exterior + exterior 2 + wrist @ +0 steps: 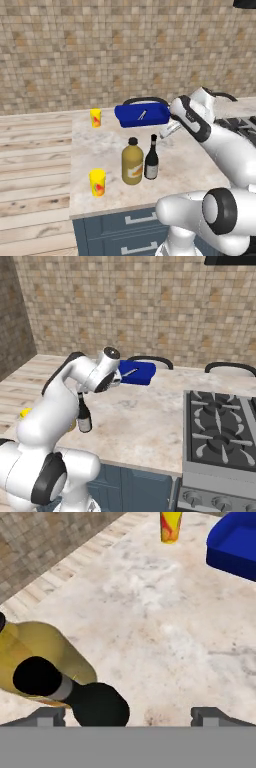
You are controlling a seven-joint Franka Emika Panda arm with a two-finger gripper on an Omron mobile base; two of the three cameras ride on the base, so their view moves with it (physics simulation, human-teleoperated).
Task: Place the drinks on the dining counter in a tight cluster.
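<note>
Jaws (127, 714) are held apart over the surface (185, 170), amber bottle (132, 162) and wine bottle (151, 159) touching below.

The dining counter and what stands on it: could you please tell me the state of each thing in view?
Amber bottle: upright, capped, on the dining counter.
Wine bottle: upright, close beside the amber bottle's right.
Near yellow cup: upright, by the front edge.
Far yellow cup: upright, by the back edge.
Blue tray: flat, something thin and pale inside.
Gripper: open, empty, above the bottles.
</note>
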